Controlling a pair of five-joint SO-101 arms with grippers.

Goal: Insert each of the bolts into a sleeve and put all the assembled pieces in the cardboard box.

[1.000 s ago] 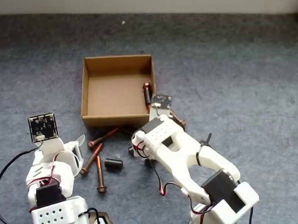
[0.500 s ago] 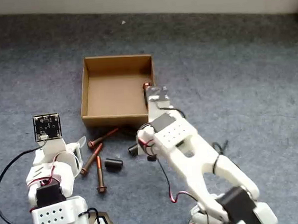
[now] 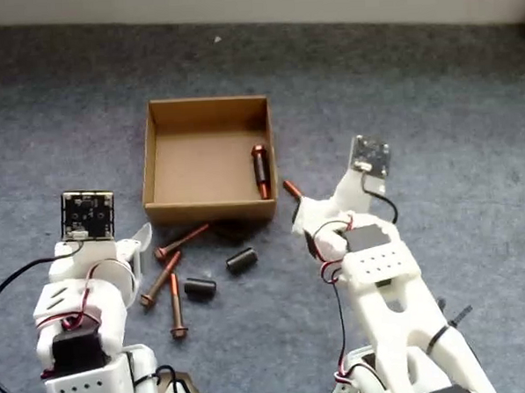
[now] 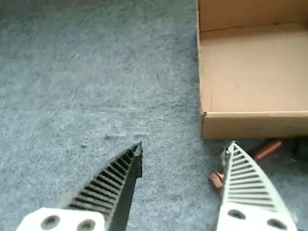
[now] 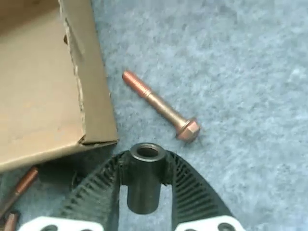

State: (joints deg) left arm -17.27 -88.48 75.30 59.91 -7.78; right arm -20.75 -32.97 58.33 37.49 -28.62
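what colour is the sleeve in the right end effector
It's a black cylindrical sleeve, clearest in right wrist view.

Desk (image 3: 433, 91) covered in grey fuzzy carpet cloth, cardboard box (image 3: 209, 211) matt brown, rough-edged, bolt (image 5: 159, 107) coppery metal, dull sheen, sleeve (image 5: 143, 185) smooth matt black, right hand (image 5: 144, 161) fingers (image 5: 190, 190) ribbed black plastic

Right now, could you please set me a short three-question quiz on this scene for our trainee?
1. True or false: the right gripper holds a sleeve.
2. What lies in the cardboard box? A) nothing B) one assembled piece C) three bare bolts
3. Fill in: the left gripper stands ___.
Key: 1 true; 2 B; 3 open.
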